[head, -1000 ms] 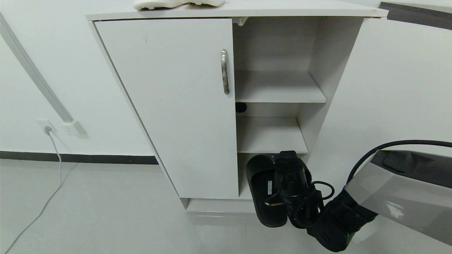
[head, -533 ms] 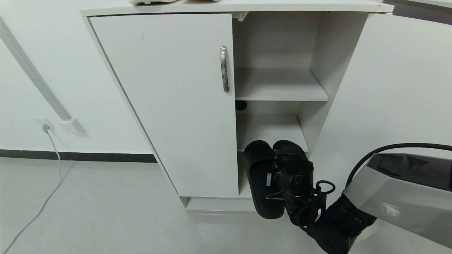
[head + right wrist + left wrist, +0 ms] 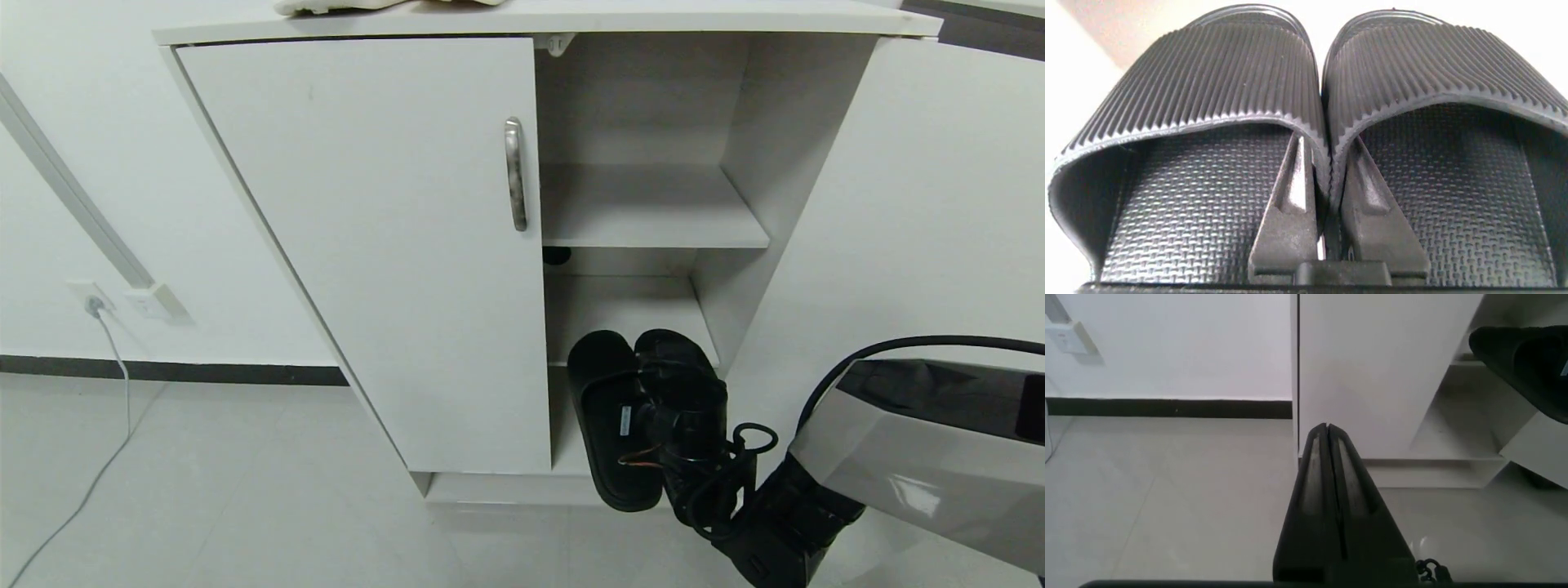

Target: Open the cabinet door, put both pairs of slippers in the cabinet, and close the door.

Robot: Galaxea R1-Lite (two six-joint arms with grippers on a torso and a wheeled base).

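Black slippers point(image 3: 1233, 90) between the jaws

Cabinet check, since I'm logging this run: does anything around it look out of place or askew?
One thing: what look like cream-coloured slippers lie on the white cabinet's top, over the shut left door, not inside. The black ribbed rubber slippers hang in the right hand before the open right side, not shelved yet.

The slippers point(image 3: 614, 425) are before the cabinet's point(image 3: 367, 245) right opening (bottom level).
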